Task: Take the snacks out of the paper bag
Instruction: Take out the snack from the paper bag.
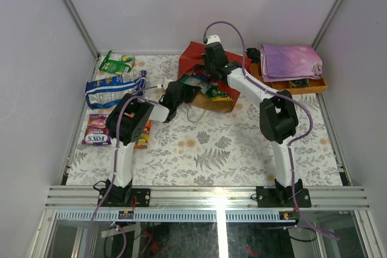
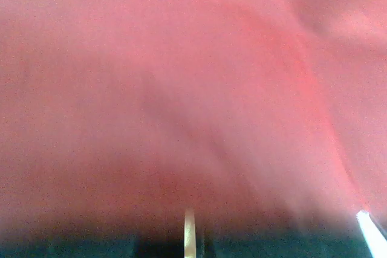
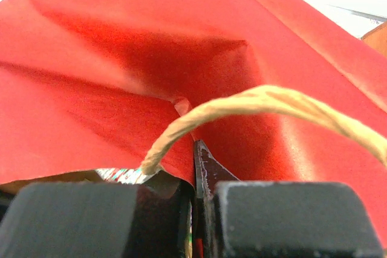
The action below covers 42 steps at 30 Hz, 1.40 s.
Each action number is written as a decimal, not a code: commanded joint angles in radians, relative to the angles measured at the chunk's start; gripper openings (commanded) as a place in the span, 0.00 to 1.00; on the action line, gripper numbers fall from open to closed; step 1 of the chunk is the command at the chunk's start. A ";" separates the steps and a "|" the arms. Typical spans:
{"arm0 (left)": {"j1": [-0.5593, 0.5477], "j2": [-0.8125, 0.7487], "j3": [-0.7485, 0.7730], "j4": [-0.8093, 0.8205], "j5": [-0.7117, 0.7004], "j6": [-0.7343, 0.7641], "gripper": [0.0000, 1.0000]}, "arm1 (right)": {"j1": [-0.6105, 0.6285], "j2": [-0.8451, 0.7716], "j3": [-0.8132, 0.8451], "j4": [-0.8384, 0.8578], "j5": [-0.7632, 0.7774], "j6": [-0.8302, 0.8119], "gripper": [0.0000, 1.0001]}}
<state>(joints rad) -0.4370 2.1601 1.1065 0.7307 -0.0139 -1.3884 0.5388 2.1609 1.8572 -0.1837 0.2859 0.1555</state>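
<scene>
The red paper bag (image 1: 196, 54) lies at the back middle, its brown-lined mouth facing the near side. Several snacks (image 1: 208, 87) show in the mouth. My right gripper (image 1: 213, 67) is shut on the bag's upper red rim (image 3: 151, 143), holding it up; the string handle (image 3: 272, 104) arcs over the jaws in the right wrist view. My left gripper (image 1: 176, 93) is at the mouth's left side. The left wrist view shows blurred red paper (image 2: 193, 89), with its fingertips just showing at the bottom edge. A green packet (image 1: 116, 63), a blue-white bag (image 1: 112, 87), a purple Fox's bag (image 1: 97, 130) and an orange packet (image 1: 144, 135) lie at the left.
A brown wooden tray (image 1: 314, 86) stands at the back right, with a folded purple cloth (image 1: 290, 60) on it and a small packet (image 1: 297, 82) inside. Grey walls close in the table on three sides.
</scene>
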 commanded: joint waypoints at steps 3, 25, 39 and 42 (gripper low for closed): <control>-0.030 -0.206 -0.202 -0.023 -0.029 0.116 0.00 | -0.021 -0.058 0.027 0.031 0.027 0.041 0.00; -0.069 -0.112 -0.141 -0.213 -0.069 0.130 0.63 | -0.022 -0.087 -0.029 0.057 -0.028 0.053 0.00; -0.069 -0.134 -0.178 -0.110 -0.033 0.068 0.62 | -0.021 -0.078 -0.034 0.065 -0.063 0.039 0.00; -0.069 -0.125 -0.180 -0.095 -0.054 0.051 0.62 | -0.021 -0.072 -0.029 0.066 -0.067 0.041 0.00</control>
<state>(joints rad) -0.4988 2.0342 0.9512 0.6155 -0.0422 -1.3174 0.5301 2.1460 1.8103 -0.1669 0.2287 0.1936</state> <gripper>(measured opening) 0.619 0.065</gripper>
